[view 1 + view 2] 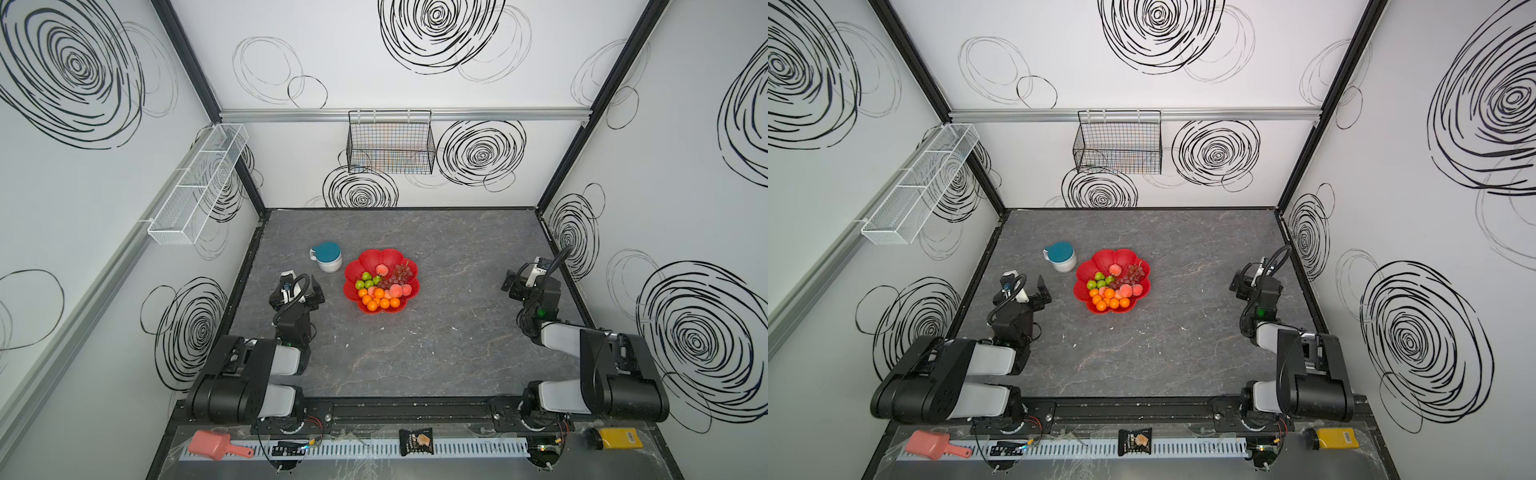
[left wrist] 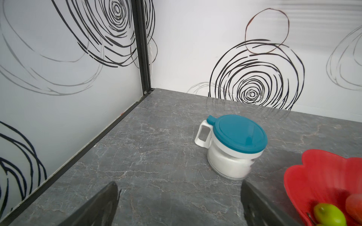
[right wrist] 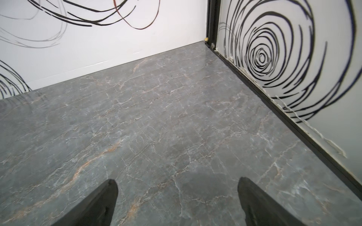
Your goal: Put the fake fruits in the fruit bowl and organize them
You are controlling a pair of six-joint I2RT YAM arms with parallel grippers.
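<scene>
The red scalloped fruit bowl (image 1: 374,257) (image 1: 1106,257) sits mid-table in both top views. In it lie the fake fruits: oranges (image 1: 379,300) at the front, green pears (image 1: 365,280) to the left, pink peaches (image 1: 397,289) and a dark grape bunch (image 1: 401,272). My left gripper (image 1: 302,280) (image 2: 179,183) hovers open just left of the bowl, holding nothing. Its wrist view catches the bowl's edge (image 2: 321,172) with a pear (image 2: 329,214). My right gripper (image 1: 519,274) (image 3: 177,180) is open over bare table far right of the bowl.
A white mug with a teal lid (image 1: 328,256) (image 2: 233,144) stands just behind and left of the bowl. A black wire basket (image 1: 390,143) hangs on the back wall, a white mesh shelf (image 1: 199,183) on the left wall. A pink scoop (image 1: 216,444) lies on the front ledge.
</scene>
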